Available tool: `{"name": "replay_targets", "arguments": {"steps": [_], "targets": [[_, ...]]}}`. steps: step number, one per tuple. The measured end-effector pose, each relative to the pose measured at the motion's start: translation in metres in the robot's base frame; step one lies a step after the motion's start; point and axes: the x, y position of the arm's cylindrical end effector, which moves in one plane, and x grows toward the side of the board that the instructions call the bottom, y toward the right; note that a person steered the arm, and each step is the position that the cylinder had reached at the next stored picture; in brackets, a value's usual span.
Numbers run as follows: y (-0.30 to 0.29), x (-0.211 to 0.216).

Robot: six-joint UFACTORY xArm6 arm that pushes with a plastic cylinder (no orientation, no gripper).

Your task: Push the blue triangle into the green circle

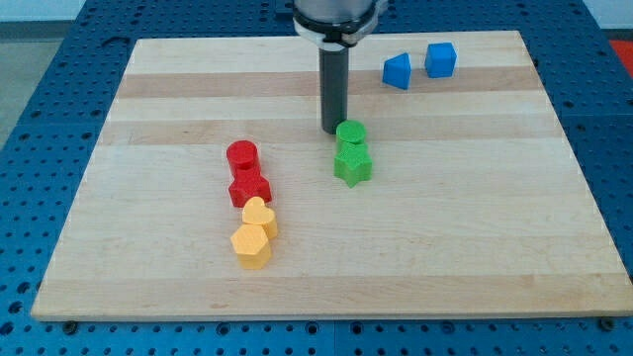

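The blue triangle (397, 71) lies near the board's top right, with a blue cube (440, 59) just to its right. The green circle (350, 134) sits near the middle of the board, touching a green star (352, 164) right below it. My tip (333, 131) is just left of and slightly above the green circle, close to or touching it. The rod rises straight up from there to the view's top. The blue triangle is well up and to the right of my tip.
A red circle (242, 156) and a red star (249, 188) sit left of centre. A yellow heart (260, 217) and a yellow hexagon (251, 245) lie below them. The wooden board (475, 237) rests on a blue perforated table.
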Motion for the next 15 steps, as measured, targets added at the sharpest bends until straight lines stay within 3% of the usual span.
{"name": "replay_targets", "arguments": {"steps": [2,4,6,9,12,13,15], "targets": [[0.005,-0.024],[0.095,-0.049],[0.117,-0.095],[0.076,-0.121],[0.100,-0.161],[0.072,-0.169],[0.045,-0.095]]}}
